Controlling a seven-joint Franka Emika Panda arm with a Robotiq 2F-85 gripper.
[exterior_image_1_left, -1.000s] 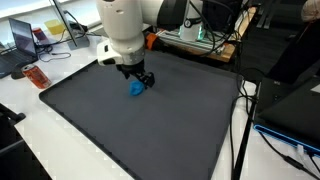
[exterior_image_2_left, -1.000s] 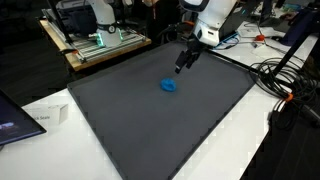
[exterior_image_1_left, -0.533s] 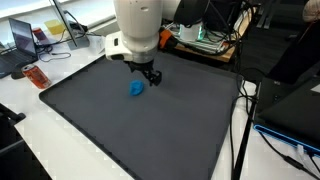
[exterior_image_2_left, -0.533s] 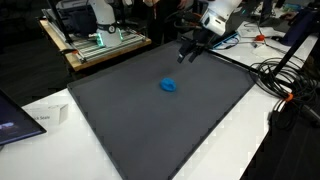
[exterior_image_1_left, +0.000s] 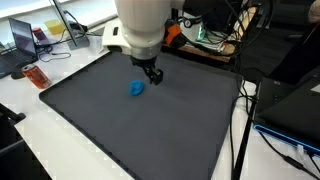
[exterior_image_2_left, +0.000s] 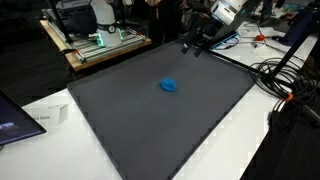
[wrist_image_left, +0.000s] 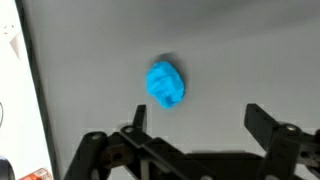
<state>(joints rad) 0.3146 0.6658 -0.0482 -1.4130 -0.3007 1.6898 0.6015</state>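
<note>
the gripper hangs above the dark grey mat with its two fingers spread wide and holding nothing; the small blue crumpled lump lies on the mat just beside it, apart from the fingers, and in the wrist view the lump shows in the open gap beyond the fingertips. in an exterior view the gripper sits near the far edge of the mat while the lump rests toward the middle. off the mat, a small red can lies on the white tabletop near one corner, with a laptop behind it; black cables run down along the opposite edge. in an exterior view a white box sits on the tabletop beside the mat, and a wooden bench carrying lit electronics stands behind. the mat covers most of the table, and the room around is a cluttered lab with desks and wires
</note>
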